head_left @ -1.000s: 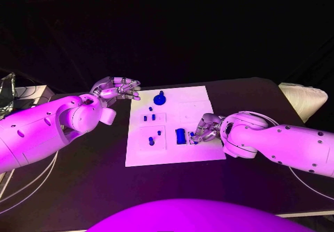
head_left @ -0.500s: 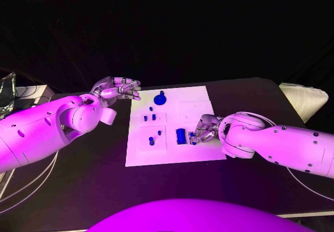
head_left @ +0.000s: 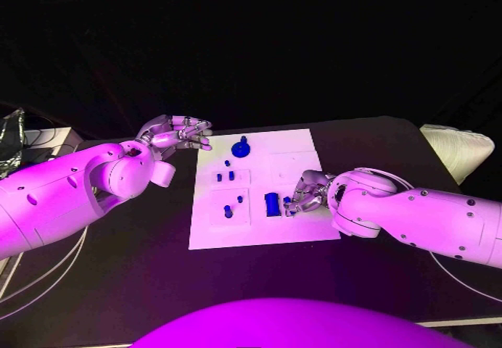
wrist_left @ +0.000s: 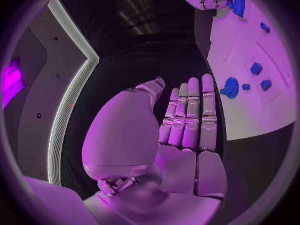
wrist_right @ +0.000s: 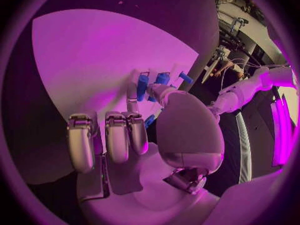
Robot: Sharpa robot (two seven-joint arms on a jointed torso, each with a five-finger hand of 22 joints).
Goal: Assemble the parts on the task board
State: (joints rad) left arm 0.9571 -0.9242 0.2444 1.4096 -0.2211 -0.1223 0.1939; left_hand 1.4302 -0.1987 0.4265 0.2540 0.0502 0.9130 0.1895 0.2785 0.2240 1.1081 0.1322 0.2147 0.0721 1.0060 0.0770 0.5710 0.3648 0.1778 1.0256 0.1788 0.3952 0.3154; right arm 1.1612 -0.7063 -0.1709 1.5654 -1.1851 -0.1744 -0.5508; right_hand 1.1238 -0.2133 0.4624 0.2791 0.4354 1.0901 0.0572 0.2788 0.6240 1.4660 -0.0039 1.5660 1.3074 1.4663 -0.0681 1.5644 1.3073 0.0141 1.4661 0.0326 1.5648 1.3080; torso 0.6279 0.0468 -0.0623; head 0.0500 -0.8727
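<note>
Left hand: you see it above the table, just beside the far left corner of the task board. It holds nothing. The head view shows its fingers curled; the left wrist view shows them straight and side by side.
Round blue part: it stands at the board's far edge, near the left hand.
Small blue parts: they sit in the board's left recesses; some are round pegs, others small blocks.
Blue block: it lies near the board's middle, just beside the right hand.
Right hand: its fingers are bent down over the board's right half. You cannot tell whether they grip a part; the hand hides the contact.
Change: the right arm has shifted slightly leftward; the left hand is unchanged.
</note>
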